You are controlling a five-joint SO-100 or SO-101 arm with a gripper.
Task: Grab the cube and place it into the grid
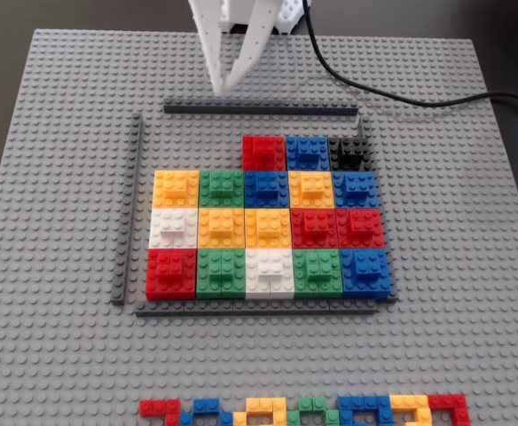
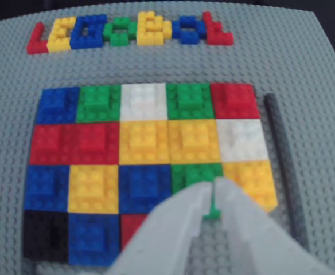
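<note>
Though cropped by the top edge of the fixed view, shows the white jaws hanging over the far part of the light grey baseplate (image 1: 64, 133), just beyond the far dark grey strip (image 1: 259, 109), tips drawn together to a point. Confirms this in the wrist view: jaws pressed nearly together, only a thin slit between them, clamped on no block. Picks out a small green bit at that slit, too blurred to identify.

Places the cube (image 1: 263, 152) inside the grid (image 1: 268, 235), seated in the far row. Puts it touching a blue block (image 1: 308, 152) on its right in the fixed view, with a black block (image 1: 348, 153) further right and bare baseplate studs on its left. Sets it against another blue block (image 1: 266, 188) on its near side. Leaves only a sliver of the cube (image 2: 134, 226) visible in the wrist view, mostly hidden behind the jaws.

Fills the three nearer rows of the grid (image 2: 144, 143) with yellow, green, blue, red and white blocks, packed edge to edge. Frames them with a grey strip on the left (image 1: 128, 209) and one along the near side (image 1: 259, 309).

Lays a thin multicolour strip (image 1: 303, 411) near the baseplate's near edge, well apart from the grid. Trails a black cable (image 1: 401, 93) across the far right corner onto the dark desk (image 1: 2, 13).
</note>
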